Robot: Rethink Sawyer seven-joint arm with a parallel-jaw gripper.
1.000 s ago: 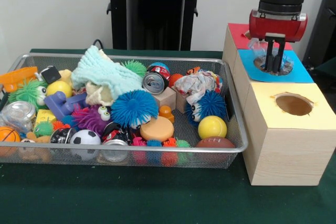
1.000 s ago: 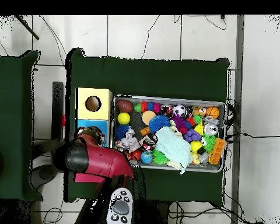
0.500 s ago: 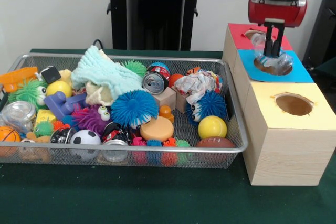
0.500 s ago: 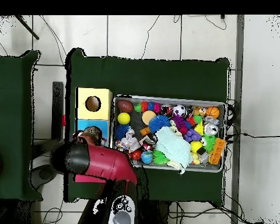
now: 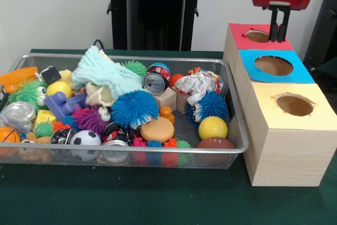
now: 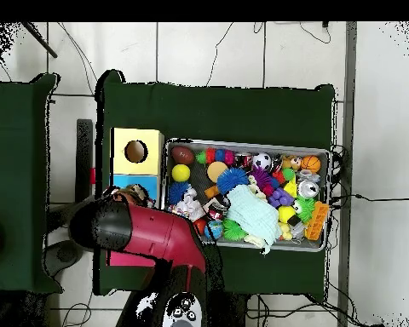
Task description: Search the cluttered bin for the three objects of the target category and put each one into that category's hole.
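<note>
Gripper (image 5: 279, 31) is hanging at the upper right of the front view, above the blue-topped hole (image 5: 274, 65); its fingers are sitting close together, nearly closed, holding nothing. Blue hole is looking empty. Target category is not clear from the frames; candidates are lying in the wire bin (image 5: 234, 130) at centre left, e.g. the soda can (image 5: 155, 83) and the crumpled wrapper (image 5: 197, 85) near the bin's right end. Next step, as a judgement: swinging across to the bin, opening wide, coming straight down on one item. Bin rim is sitting just beside the box row (image 5: 287, 146), so lifting clear of the rim is mattering. Open green bench (image 5: 131, 198) is lying along the bottom; overhead view is showing the arm (image 6: 140, 234) covering the lower boxes.
</note>
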